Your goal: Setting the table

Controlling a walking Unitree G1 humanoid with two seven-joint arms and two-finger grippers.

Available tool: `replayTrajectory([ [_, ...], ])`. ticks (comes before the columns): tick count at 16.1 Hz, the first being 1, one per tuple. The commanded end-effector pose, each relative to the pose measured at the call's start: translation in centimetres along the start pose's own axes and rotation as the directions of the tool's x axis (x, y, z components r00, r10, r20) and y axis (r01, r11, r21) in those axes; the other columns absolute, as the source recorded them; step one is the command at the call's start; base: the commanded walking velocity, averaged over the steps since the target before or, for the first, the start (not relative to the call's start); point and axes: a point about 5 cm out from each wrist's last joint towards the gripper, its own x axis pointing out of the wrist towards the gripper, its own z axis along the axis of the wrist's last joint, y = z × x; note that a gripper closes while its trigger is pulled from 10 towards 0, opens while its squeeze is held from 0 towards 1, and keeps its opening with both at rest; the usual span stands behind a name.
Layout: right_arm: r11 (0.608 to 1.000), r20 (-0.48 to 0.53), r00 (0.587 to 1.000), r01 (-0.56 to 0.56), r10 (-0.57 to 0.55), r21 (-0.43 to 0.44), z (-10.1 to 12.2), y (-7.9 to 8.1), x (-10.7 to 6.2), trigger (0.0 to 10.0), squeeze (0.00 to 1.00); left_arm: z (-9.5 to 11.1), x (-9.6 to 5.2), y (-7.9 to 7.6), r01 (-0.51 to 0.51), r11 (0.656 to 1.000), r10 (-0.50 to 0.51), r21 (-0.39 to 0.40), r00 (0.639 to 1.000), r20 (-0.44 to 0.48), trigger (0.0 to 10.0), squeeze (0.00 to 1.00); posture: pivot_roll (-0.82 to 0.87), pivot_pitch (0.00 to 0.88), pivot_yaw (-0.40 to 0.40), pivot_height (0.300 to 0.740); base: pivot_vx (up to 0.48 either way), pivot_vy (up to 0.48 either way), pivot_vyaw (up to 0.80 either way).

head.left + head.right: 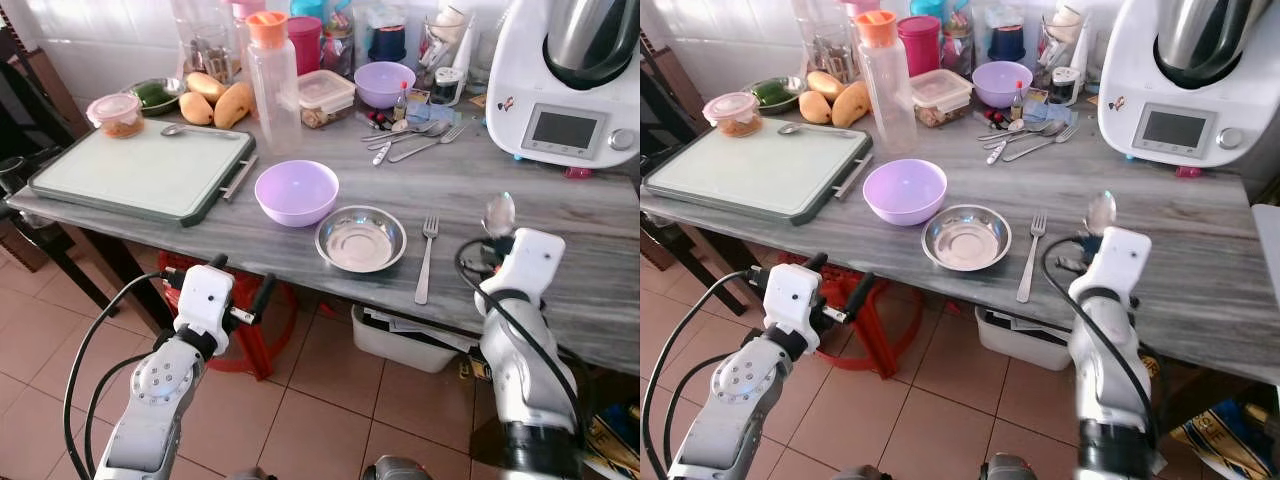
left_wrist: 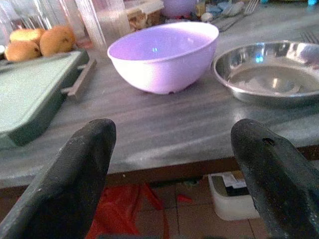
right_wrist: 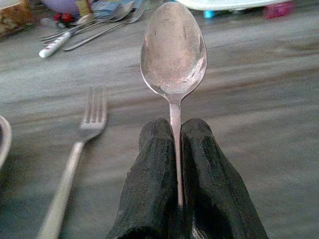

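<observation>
Right tool (image 3: 174, 149): both black fingers clenched on the handle of a spoon (image 3: 173, 50), bowl end pointing up and away from the fingertips. It is held over the near right part of the grey wood-grain counter (image 1: 520, 180), near the front edge.

A fork (image 1: 425, 258) lies flat on the counter just to the left of this tool, tines pointing away from the robot. Left of the fork, close beside it, sits a shallow steel bowl (image 1: 360, 238). A lilac plastic bowl (image 1: 296, 192) stands beyond and left of the steel one, the two nearly touching.

Left tool (image 2: 172, 164): fingers spread wide apart, grasping nothing, held slightly above and in front of the counter's front edge, facing the lilac bowl.

Farther left of that tool, a green-rimmed cutting board (image 1: 140, 170) lies on the counter. Loose cutlery (image 1: 410, 138) lies toward the back, a white kitchen machine (image 1: 565, 85) at the far right. Mangoes (image 1: 215, 100) lie behind the board.
</observation>
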Motion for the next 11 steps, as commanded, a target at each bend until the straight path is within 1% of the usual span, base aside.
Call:
replayTrajectory([
  [1, 0.999, -0.034, 0.999, -0.038, 0.039, 0.008, -0.37, 1.04, 0.13, 10.0, 0.0, 0.35, -0.15, 0.17, 0.006, 1.0, -0.006, 0.005, 1.0, 0.0, 10.0, 0.0, -0.02, 0.0, 0.062, 0.74, 0.0, 0.0, 0.0],
  [3, 0.999, -0.055, 0.997, -0.043, 0.044, 0.022, -0.63, 1.45, 0.38, 10.0, 0.0, 0.39, -0.25, 0.1, 0.012, 1.0, -0.012, 0.001, 1.0, -0.006, 10.0, 0.0, -0.02, 0.0, 0.061, 0.74, 0.0, 0.0, 0.0],
  [6, 0.998, -0.074, 0.996, -0.043, 0.046, 0.037, -0.72, 1.65, 0.5, 10.0, 0.0, 0.38, -0.36, -0.06, 0.019, 1.0, -0.019, -0.006, 1.0, -0.015, 10.0, 0.0, -0.02, 0.0, 0.058, 0.74, 0.0, 0.0, 0.0],
  [11, 0.999, -0.11, 0.994, -0.01, 0.016, 0.047, -1.08, 1.27, 0.58, 10.0, 0.0, 0.38, -0.28, -0.24, 0.028, 0.999, -0.028, -0.015, 0.999, -0.021, 10.0, 0.0, -0.02, 0.0, 0.055, 0.74, 0.0, 0.0, 0.0],
])
